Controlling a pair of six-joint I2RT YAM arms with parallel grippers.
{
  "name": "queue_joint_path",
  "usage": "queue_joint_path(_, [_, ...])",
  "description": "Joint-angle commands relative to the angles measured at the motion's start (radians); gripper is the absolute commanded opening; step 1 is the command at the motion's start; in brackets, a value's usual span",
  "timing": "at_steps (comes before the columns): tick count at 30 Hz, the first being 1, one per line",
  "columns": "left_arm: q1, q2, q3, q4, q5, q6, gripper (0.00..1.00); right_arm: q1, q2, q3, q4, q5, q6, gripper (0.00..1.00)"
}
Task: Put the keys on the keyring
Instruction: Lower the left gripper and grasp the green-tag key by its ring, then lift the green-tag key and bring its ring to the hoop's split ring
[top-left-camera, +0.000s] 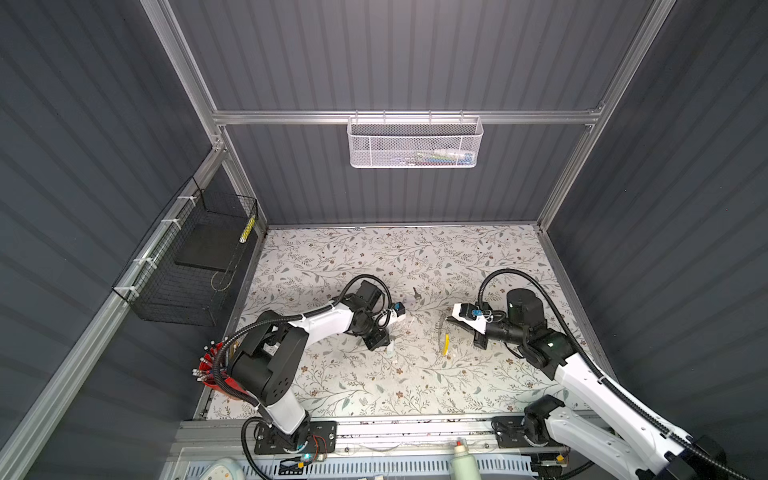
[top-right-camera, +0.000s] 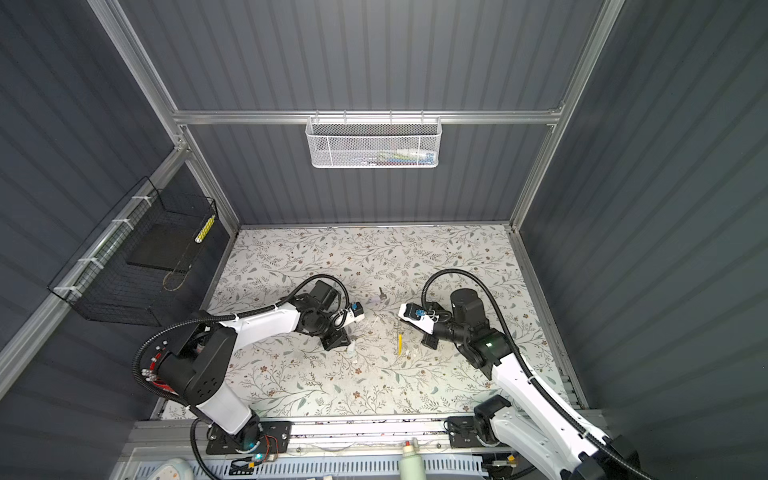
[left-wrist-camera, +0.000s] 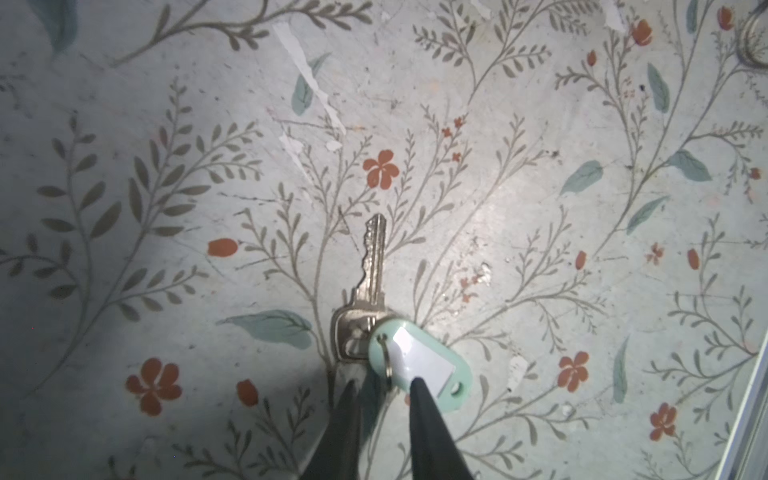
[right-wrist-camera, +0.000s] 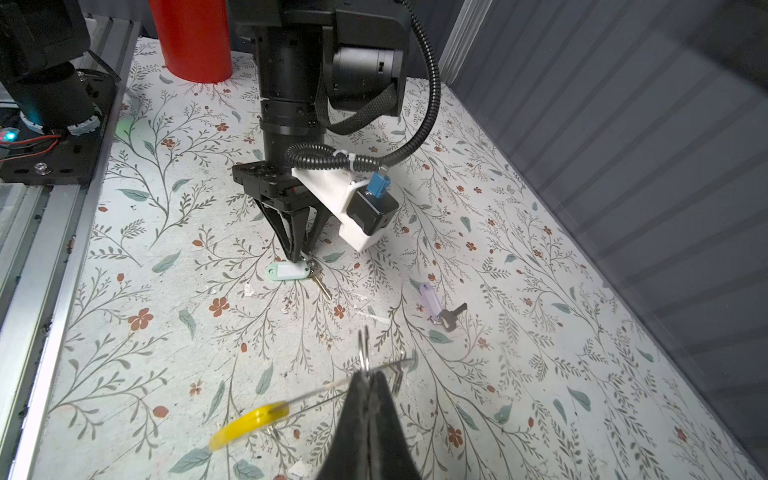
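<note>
Closest, the right gripper is clamped shut on the keyring, near the middle of the table. On the left gripper, fingers stand slightly apart astride a mint-tagged key lying flat; I cannot tell if they pinch it. I would grip its head squarely, leaving the hole clear.

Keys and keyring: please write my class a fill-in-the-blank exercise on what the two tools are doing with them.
1. The left tool is down at the key with the ____ tag.
2. The right tool is shut on the keyring, whose one bright segment is ____.
3. The dark-headed key with the lilac tag lies untouched on the floral ____.
Missing words: green; yellow; table.
</note>
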Motion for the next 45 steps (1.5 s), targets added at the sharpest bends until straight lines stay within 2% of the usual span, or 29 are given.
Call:
queue_joint_path(1, [-0.012,0.017,0.029,-0.028,-0.035,0.018,0.23,-0.008,0.005,-0.005,0.002,-0.02,-0.012,0.0])
queue_joint_path(7, [-0.021,0.032,0.042,-0.02,-0.045,0.011,0.2,-0.011,0.008,-0.005,0.003,-0.026,-0.013,0.0])
queue_joint_path(28, [-0.022,-0.011,0.027,-0.001,-0.015,0.023,0.0,-0.016,0.013,-0.009,0.009,-0.035,-0.008,0.0])
queue_joint_path(39, [-0.021,-0.268,-0.036,0.141,0.074,0.022,0.0,-0.017,0.049,0.072,-0.067,-0.044,-0.016,0.0])
queue_joint_path(43, [-0.02,-0.366,-0.067,0.28,0.086,0.021,0.0,-0.017,0.072,0.114,-0.086,-0.054,0.011,0.0])
queue_joint_path(45, [-0.004,-0.379,-0.077,0.352,0.138,0.004,0.0,-0.017,0.082,0.126,-0.079,-0.058,0.038,0.0])
